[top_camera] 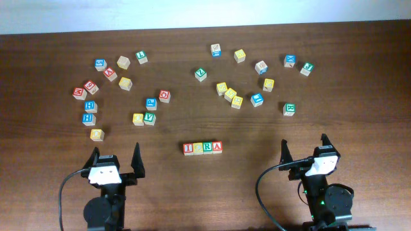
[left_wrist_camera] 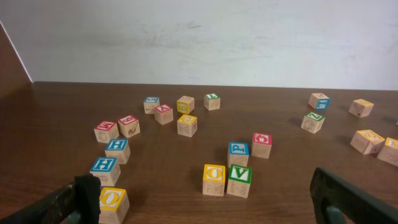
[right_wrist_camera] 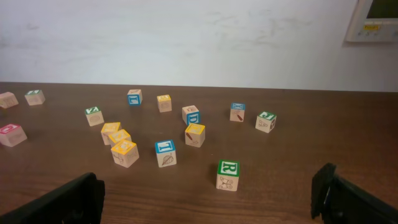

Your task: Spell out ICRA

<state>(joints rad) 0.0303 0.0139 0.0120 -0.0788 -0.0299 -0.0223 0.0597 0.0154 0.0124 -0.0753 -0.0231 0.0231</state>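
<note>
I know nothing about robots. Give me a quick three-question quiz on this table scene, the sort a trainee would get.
1. True or false: the row of four cubes between the two arms reads ICRA.
2. What does the left gripper hold? A) a yellow cube B) nothing, it is open C) a green cube
3. Fill in: in the right wrist view, the green-topped cube nearest the camera shows the letter ___.
Key: 1 true; 2 B; 3 R.
</note>
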